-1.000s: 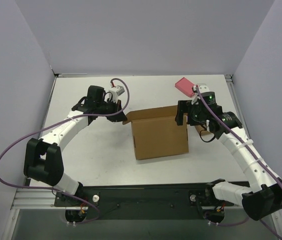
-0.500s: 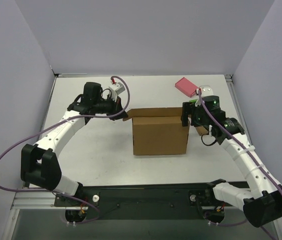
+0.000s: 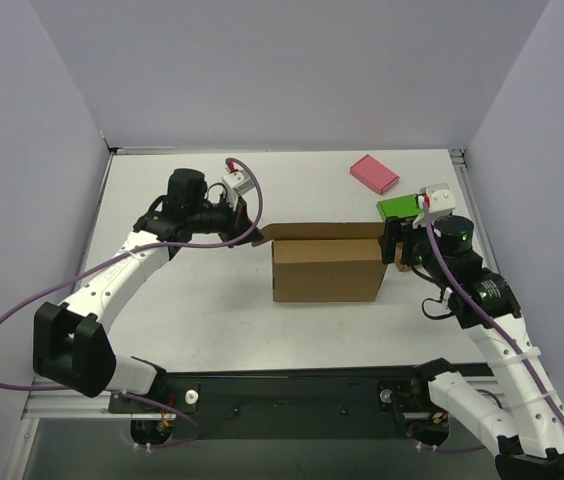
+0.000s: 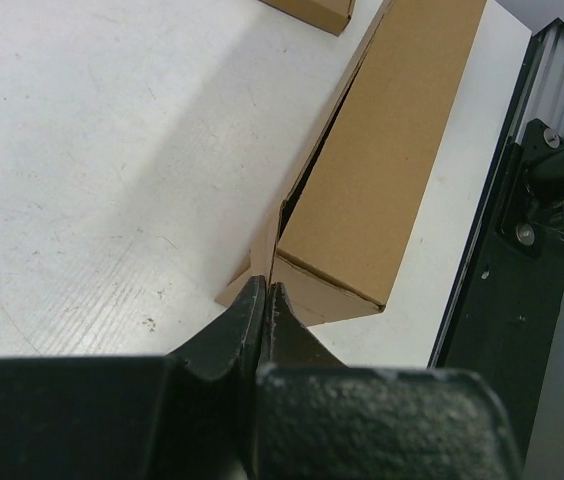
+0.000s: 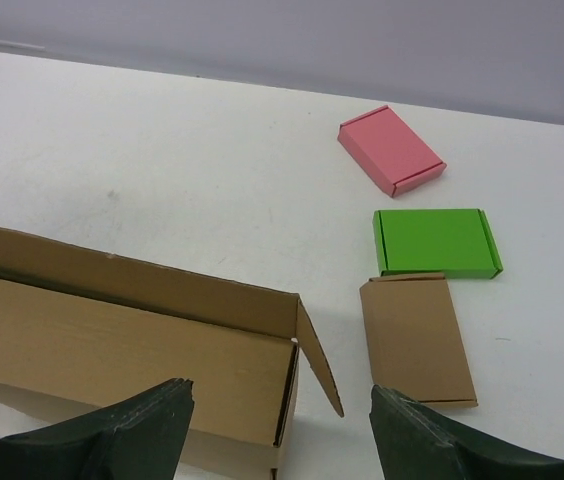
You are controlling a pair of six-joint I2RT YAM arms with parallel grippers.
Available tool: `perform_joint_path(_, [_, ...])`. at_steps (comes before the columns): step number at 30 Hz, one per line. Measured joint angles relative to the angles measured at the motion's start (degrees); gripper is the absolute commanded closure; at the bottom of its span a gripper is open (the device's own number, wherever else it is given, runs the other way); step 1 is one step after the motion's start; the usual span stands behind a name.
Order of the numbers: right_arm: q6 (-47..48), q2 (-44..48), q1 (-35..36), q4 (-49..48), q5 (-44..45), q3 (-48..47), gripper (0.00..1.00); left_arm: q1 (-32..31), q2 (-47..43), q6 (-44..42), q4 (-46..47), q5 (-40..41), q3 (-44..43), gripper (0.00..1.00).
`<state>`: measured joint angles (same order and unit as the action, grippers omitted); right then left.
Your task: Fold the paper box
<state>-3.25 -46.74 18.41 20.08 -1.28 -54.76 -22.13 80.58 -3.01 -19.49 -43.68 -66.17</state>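
Observation:
The paper box [image 3: 327, 268] is a brown cardboard carton lying mid-table with its long side facing the arms. My left gripper [image 3: 253, 233] is at the box's left end. In the left wrist view its jaws [image 4: 265, 290] are shut on a thin end flap [image 4: 247, 280] of the box [image 4: 382, 150]. My right gripper [image 3: 393, 243] is at the box's right end. In the right wrist view it [image 5: 282, 440] stands open, with the box's end corner [image 5: 162, 360] and a loose side flap [image 5: 318, 360] between its fingers, untouched.
A pink block [image 3: 374, 173] and a green block [image 3: 399, 207] lie at the back right, just beyond the right gripper. The right wrist view shows the pink block [image 5: 390, 150], the green block [image 5: 434, 242] and a small flat brown block [image 5: 417, 340] in a row.
The box has swung square to the arms and shifted right, and now looks lower. The right arm has drawn back to the right, uncovering the green block, and its jaws narrowed slightly. The left gripper followed.

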Motion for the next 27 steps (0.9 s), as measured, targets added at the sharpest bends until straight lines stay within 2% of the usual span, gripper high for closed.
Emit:
perform_joint_path(5, [1.4, 0.5, 0.0, 0.9, 0.0, 0.5, 0.3, 0.0, -1.1, 0.0, 0.4, 0.7, 0.8, 1.0])
perform_joint_path(11, [1.9, 0.2, 0.0, 0.1, 1.0, 4.6, 0.37, -1.2, -1.1, -0.4, 1.9, 2.3, 1.4, 1.0])
perform_joint_path(27, [2.0, -1.2, 0.0, -3.2, 3.6, 6.2, 0.46, -2.6, -1.6, -0.7, 2.4, 5.9, 1.4, 1.0])
